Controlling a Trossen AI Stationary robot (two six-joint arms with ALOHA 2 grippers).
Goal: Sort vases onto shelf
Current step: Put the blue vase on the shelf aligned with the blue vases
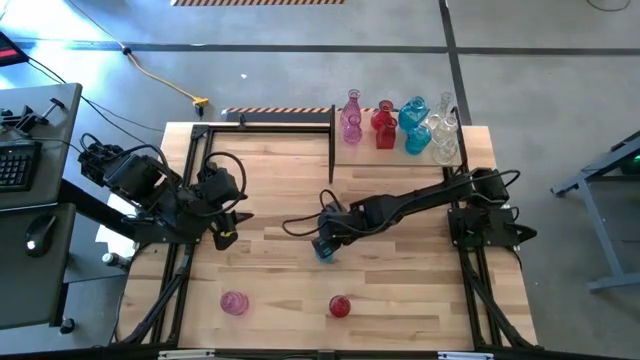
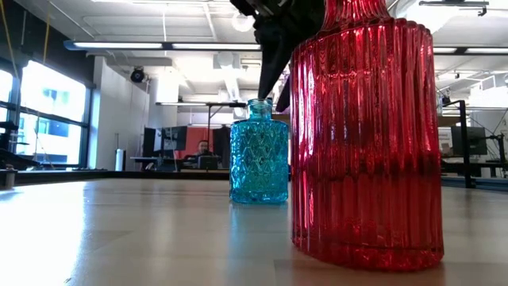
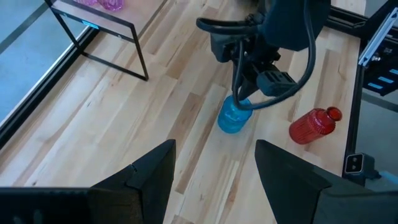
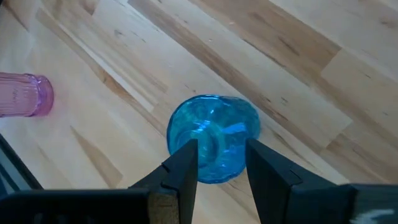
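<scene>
The right end effector reaches for the neck of a blue vase that stands upright mid-desk. This vase is translucent turquoise glass, squat, with a diamond-patterned body and a short neck. The left end effector waits open over the desk's left side. A ribbed red vase and a ribbed pink vase stand near the front edge. About eight more vases stand on the shelf at the back right.
</scene>
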